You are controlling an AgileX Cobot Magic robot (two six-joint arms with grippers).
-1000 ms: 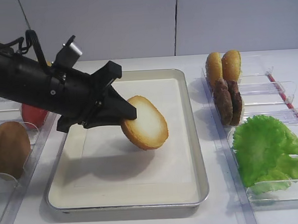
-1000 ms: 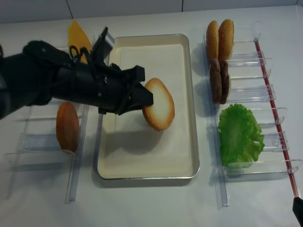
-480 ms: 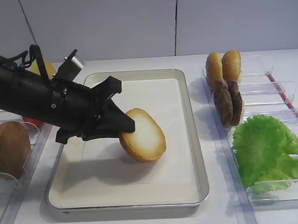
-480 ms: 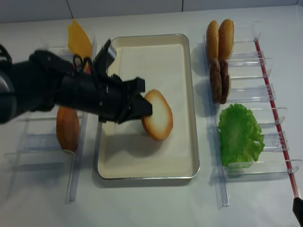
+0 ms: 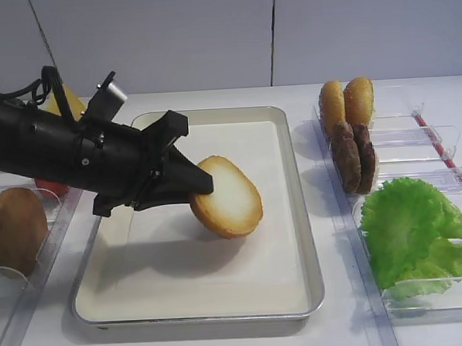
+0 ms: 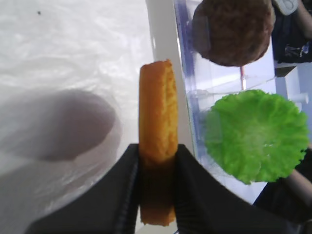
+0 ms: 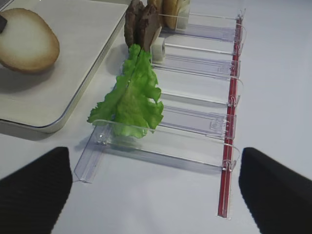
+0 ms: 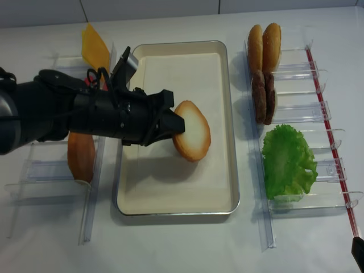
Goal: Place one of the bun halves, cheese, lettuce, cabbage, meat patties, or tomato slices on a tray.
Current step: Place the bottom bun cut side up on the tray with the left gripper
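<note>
Far left rack: domed brown bun (image 5: pixel 15 229) stands on edge in the near slot, cheese (image 8: pixel 95 50) upright at the far end, something red (image 5: pixel 52 186) between them, mostly hidden behind the arm. Left pincer (image 5: pixel 193 186) reaches in from the left over the tray (image 5: pixel 301 247), clamped tight on the bun half (image 5: pixel 231 198) at its left edge; wrist view shows both fingers (image 6: pixel 126 180) pressed flat against the two faces. Bun half is tilted, pale cut face toward the camera, crust rim up, lower edge looks just off the white liner with its shadow below it; can't tell for sure whether it touches. It sits around the tray's middle, a bit toward the right side. Right of the tray on the desk (image 8: pixel 187 244), clear racks (image 8: pixel 318 91): two golden buns (image 5: pixel 347 102) on edge in the far slot, two meat patties (image 5: pixel 353 157) on edge just nearer, lettuce (image 5: pixel 416 233) leaning in the near slots. Right pincer (image 7: pixel 156 195): only two dark finger tips at the bottom corners of its own wrist view, set wide apart, nothing between them, hovering over the desk near the lettuce rack.
</note>
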